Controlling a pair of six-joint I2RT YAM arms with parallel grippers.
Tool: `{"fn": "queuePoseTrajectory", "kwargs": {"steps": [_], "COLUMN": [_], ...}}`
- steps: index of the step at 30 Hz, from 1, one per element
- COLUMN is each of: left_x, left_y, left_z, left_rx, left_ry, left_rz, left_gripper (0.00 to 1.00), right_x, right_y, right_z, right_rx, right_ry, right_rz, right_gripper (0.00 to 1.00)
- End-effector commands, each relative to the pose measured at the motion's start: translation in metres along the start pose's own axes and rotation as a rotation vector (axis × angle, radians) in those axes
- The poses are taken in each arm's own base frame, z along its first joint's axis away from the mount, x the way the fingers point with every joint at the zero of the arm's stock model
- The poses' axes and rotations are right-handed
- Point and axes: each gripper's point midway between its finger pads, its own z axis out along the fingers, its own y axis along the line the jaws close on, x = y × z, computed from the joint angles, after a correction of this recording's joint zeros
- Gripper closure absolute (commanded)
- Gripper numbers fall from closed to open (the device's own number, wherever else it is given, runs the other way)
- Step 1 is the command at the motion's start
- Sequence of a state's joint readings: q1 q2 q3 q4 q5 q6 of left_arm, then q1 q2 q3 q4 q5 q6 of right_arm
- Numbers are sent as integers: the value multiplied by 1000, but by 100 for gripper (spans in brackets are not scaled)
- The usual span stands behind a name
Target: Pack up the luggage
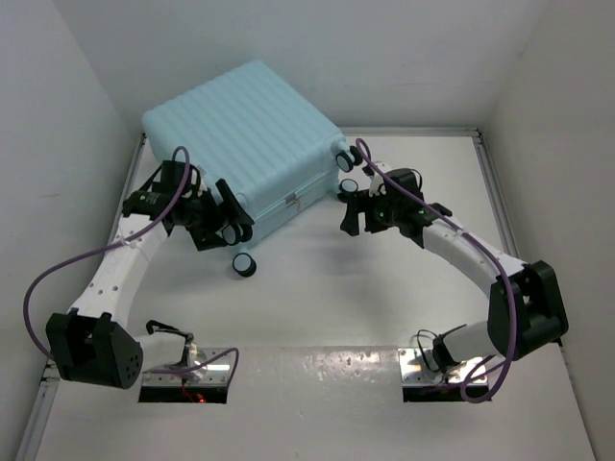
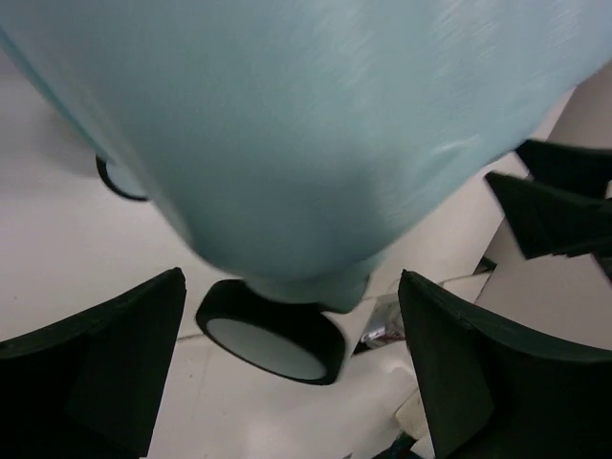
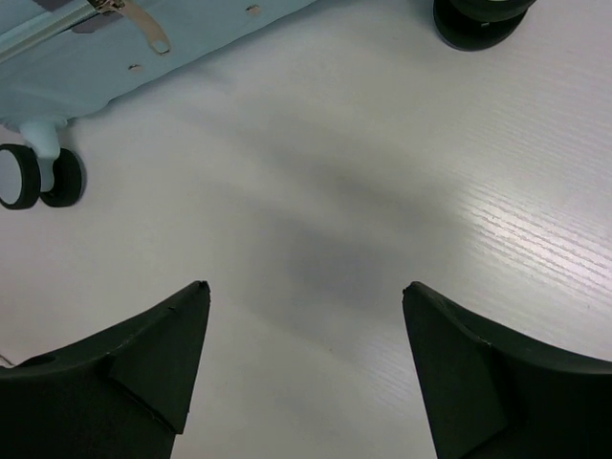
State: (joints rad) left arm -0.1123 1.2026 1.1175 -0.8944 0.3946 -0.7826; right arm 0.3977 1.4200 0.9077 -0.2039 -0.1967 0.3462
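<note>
A white table [image 1: 317,307] stands enclosed by plain white walls [image 1: 384,58] under soft, even light.

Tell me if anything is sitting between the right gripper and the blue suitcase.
Nothing visible does. In the right wrist view, only bare table lies between the open right gripper and the luggage, whose side and wheel sit toward the upper left of that view.

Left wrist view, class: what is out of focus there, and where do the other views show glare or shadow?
Left wrist: the luggage, very close, is smeared soft; its wheel is sharper. Right wrist: glare streaks the table at right, soft shadow mid-frame. Top external: evenly lit, sharp.
</note>
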Motion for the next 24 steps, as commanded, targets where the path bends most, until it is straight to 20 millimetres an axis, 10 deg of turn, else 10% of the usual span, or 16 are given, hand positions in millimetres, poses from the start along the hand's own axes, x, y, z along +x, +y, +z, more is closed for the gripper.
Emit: {"fn": "queuePoseTrajectory", "kwargs": {"steps": [1,16,24], "left_x": [-39,-30,-29], "left_y": [-36,-63,-62], "left_z": [-19,9,37], "left_rx": [63,71,4], "left_ry": [-136,-50,-3], "left_rz": [-9,5,12], "left_gripper": [5,4,42], "right_x": [-6,-13,-10], "right_y": [5,10,12], "right_z": [-1,16,20], "right_rx": [-5,-34,-58], "right_ry": [-32,-7,-1], "right_rz": [8,0,24], "right_gripper": [19,19,23]}}
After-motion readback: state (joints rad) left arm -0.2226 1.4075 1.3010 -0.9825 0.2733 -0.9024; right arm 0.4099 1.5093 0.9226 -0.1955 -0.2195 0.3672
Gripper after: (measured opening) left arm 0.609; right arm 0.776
